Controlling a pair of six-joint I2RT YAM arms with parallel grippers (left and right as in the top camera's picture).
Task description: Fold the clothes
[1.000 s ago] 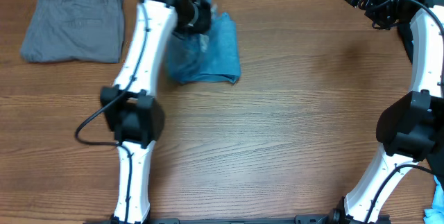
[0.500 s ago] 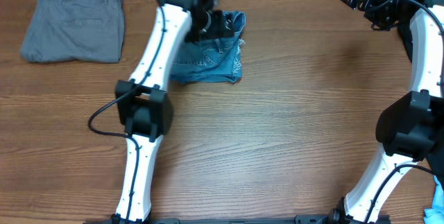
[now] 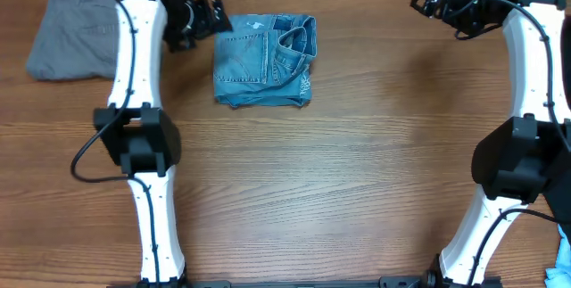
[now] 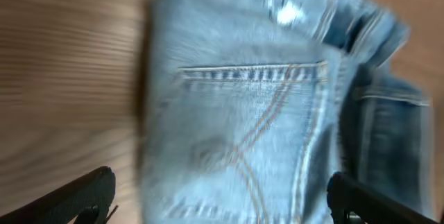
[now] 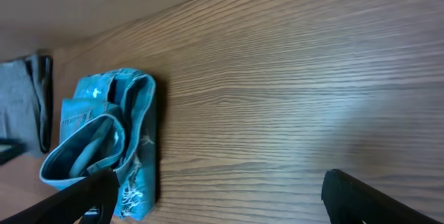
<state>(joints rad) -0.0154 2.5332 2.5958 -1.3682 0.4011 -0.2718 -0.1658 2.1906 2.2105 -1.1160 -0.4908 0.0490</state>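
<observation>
At the far left of the desk (image 3: 357, 190), grey trousers (image 3: 85, 34) are seen lying folded, partly covered by the left arm (image 3: 134, 65). Just to their right, the left jaws are held over the left edge of the jeans. In the blurred left wrist view its fingertips (image 4: 87, 189) are seen at the lower corners, spread wide, and nothing is gripped between them.

Close beside these jaws, and slightly overlapped by them in the overhead view, the jeans (image 3: 263, 61) are found at the back of the desk, left of centre. They are laid as a compact, roughly square bundle with a stitched back pocket facing up. The waistband and a frayed hem are bunched along the right side.

At the far right rear, well apart from the denim, the right jaws are held over bare wood. They are likewise wide apart and empty.

The folding itself is judged to be essentially done, since the long legs are tucked into the bundle. At most, the looser right edge might be squared up. Whether further garments are waiting cannot be told.
</observation>
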